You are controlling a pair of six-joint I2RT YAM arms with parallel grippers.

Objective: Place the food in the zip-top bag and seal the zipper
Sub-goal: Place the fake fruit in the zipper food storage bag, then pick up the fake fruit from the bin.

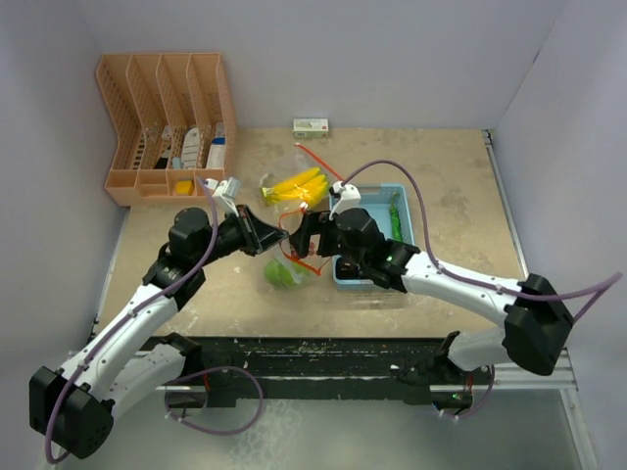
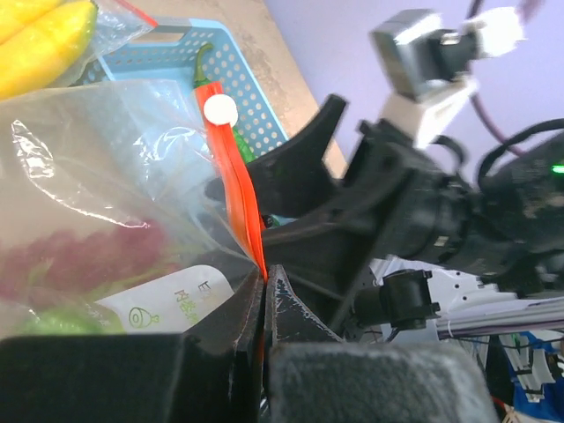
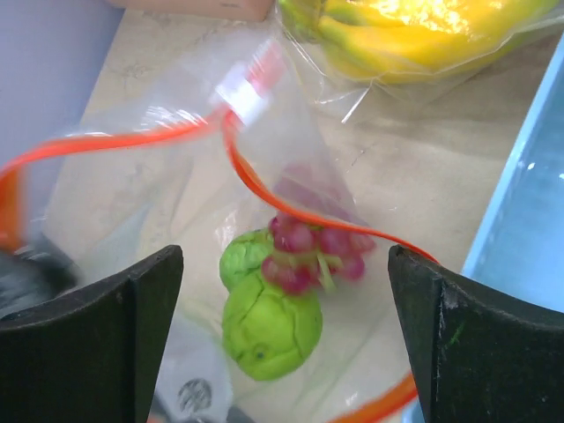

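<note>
Zip-top bag (image 3: 295,145) ctr frame: left end effector (image 2: 264,280) pinches orange zipper (image 2: 233,167), right end effector (image 3: 282,257) gapes empty. Pull mouth taut & wide.

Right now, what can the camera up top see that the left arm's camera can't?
Only the top view shows the peach desk organizer, the little white box at the back, and both whole arms. The left wrist view shows the white slider on the red zipper strip, the left jaws shut on that strip, and the dark red grapes inside the clear bag. Both views show the yellow bananas, the blue basket and that bag.
</note>
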